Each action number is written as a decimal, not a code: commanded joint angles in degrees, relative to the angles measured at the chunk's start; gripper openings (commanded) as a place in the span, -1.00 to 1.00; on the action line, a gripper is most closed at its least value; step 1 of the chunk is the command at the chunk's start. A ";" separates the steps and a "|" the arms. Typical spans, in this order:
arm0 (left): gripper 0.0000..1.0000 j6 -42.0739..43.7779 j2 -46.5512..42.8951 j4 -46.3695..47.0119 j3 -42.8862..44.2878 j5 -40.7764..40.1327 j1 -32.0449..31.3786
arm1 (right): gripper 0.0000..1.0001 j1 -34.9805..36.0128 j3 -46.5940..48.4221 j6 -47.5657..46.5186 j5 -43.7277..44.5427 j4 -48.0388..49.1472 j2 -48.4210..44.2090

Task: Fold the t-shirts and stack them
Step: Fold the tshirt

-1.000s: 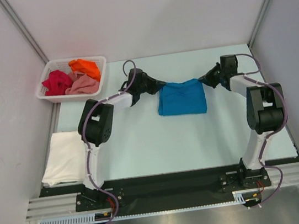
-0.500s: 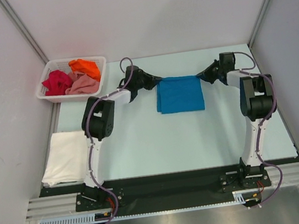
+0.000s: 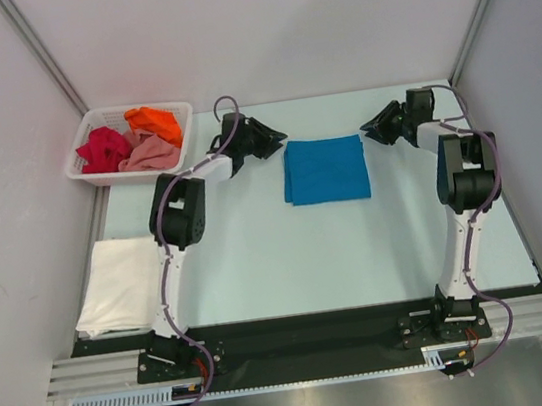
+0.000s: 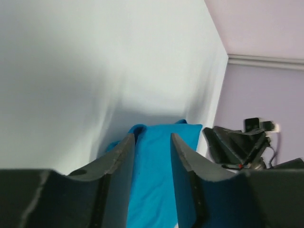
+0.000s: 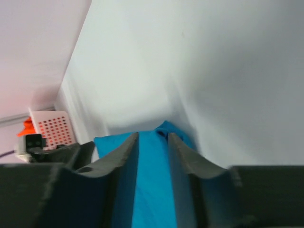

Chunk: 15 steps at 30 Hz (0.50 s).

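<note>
The blue t-shirt [image 3: 324, 170] lies flat on the table [image 3: 288, 251], a bit toward 12 o'clock from the middle. It is a neat square, so I think its folding is done.

The left gripper [image 3: 267, 138] is just off the shirt's 10 o'clock corner. The right gripper [image 3: 379, 128] is just off its 2 o'clock corner. Both have their two fingers apart and hold nothing. In each wrist view the blue cloth shows through the gap, lying on the table past the fingers.

The white t-shirt [image 3: 116, 285] rests at 8 o'clock, by the edge of the table. It looks folded too. The two folded shirts are well apart, so no stack is made yet.

The basket [image 3: 77, 154] sits at 10 o'clock. In it are the crimson t-shirt [image 3: 102, 149], the orange t-shirt [image 3: 154, 123] and the pink t-shirt [image 3: 150, 155], all crumpled up. These three need folding. So I judge the job is less than half done.

The table top is smooth and pale blue-green. The walls [image 3: 276, 21] around it are plain and light purple. A black bar [image 3: 298, 325] at 6 o'clock holds both arms.
</note>
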 commanded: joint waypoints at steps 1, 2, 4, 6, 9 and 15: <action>-0.09 15.69 -6.72 -6.17 2.40 -1.88 1.42 | -0.23 -2.45 3.44 -10.25 -1.00 -2.43 -3.16; -0.07 17.13 -8.21 -6.19 -0.05 -1.98 1.33 | -0.15 -2.71 3.26 -13.40 -1.44 -4.35 -3.95; -0.06 19.67 -12.70 -2.44 -3.57 0.38 0.72 | -0.14 -2.54 1.87 -15.45 -3.53 -4.89 -6.14; -0.06 20.83 -15.34 0.65 -7.71 2.49 -0.16 | -0.14 -1.49 -0.42 -15.99 -5.91 -3.15 -7.47; -0.13 21.89 -15.18 7.15 -10.09 7.59 -2.97 | -0.13 0.96 -4.90 -15.11 -9.52 3.70 -9.23; -0.19 11.97 -4.47 24.12 -7.47 16.65 -5.53 | -0.13 3.52 -4.48 -7.91 -19.98 17.59 -1.86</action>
